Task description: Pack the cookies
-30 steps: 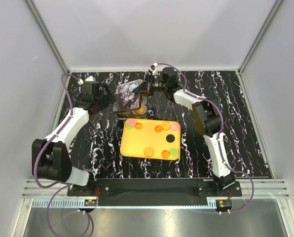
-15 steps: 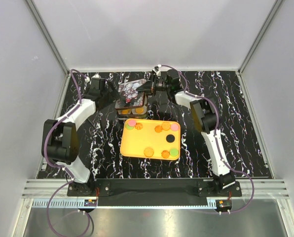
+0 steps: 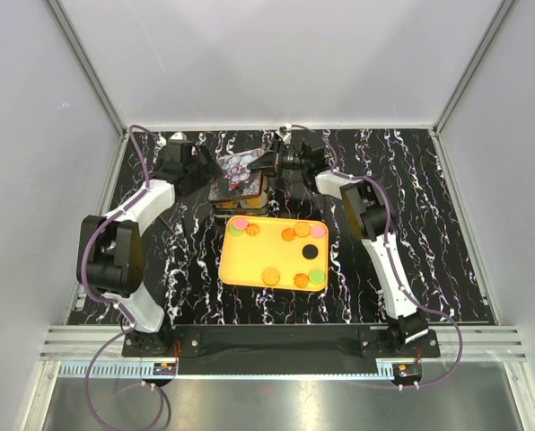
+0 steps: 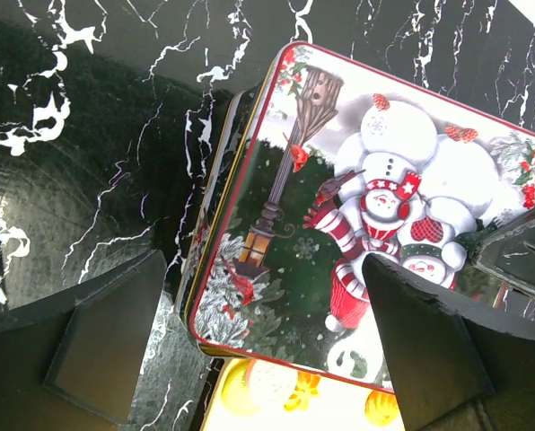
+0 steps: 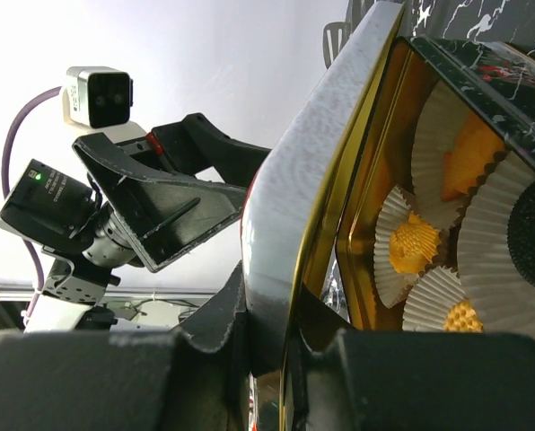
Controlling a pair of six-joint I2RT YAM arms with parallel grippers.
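Observation:
My right gripper (image 3: 269, 162) is shut on the right edge of a snowman-printed tin lid (image 3: 238, 168), holding it tilted over the open tin (image 3: 241, 199). In the right wrist view the lid (image 5: 321, 180) stands edge-on between my fingers, and the tin beneath holds white paper cups with orange cookies (image 5: 411, 247) and a dark one (image 5: 532, 233). My left gripper (image 3: 205, 172) is open beside the lid's left edge; its fingers (image 4: 97, 341) straddle the lid (image 4: 375, 206) without touching it. Several orange, pink, green and dark cookies (image 3: 288, 235) lie on the orange tray (image 3: 249, 265).
The tin and tray sit mid-table on black marbled tabletop (image 3: 429, 233). White enclosure walls (image 3: 52, 180) close in on both sides and at the back. The tray's far edge (image 4: 276, 400) lies close under the tin.
The left gripper has moved slightly toward the middle of the table, beside the lid. The right gripper has carried the lid slightly backward and flatter over the tin.

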